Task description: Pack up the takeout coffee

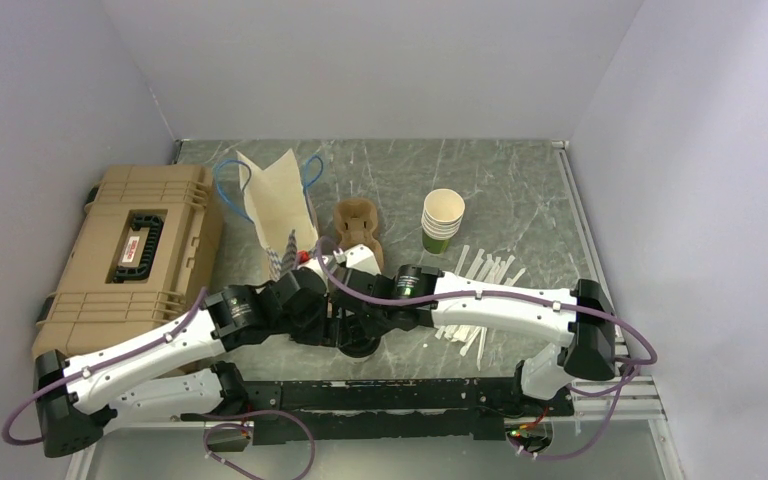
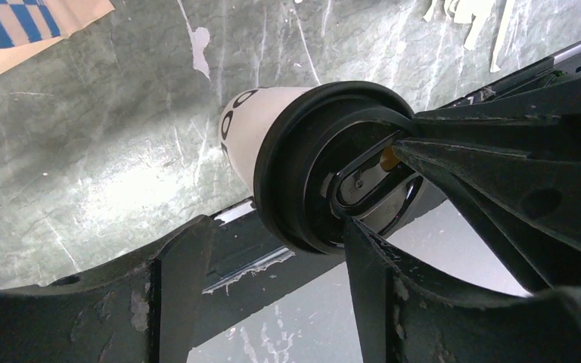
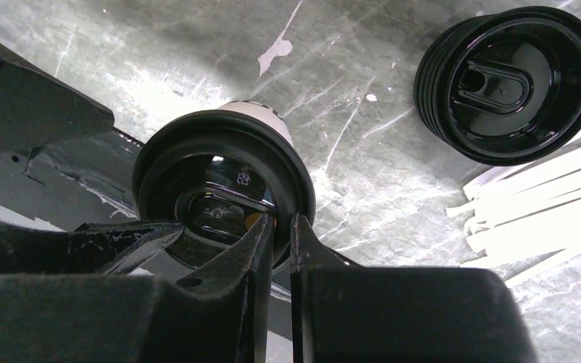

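Right gripper (image 3: 281, 225) nipped shut on the takeout coffee's (image 2: 246, 128) black lid (image 3: 219, 151), holding it above the table's (image 3: 363, 151) near edge; your left gripper (image 2: 272, 231) gapes around it, seemingly readying a grasp.

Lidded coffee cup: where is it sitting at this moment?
In the right wrist view the lidded coffee cup is centre-left, left of the stack of black lids, its lid rim pinched by the right gripper.
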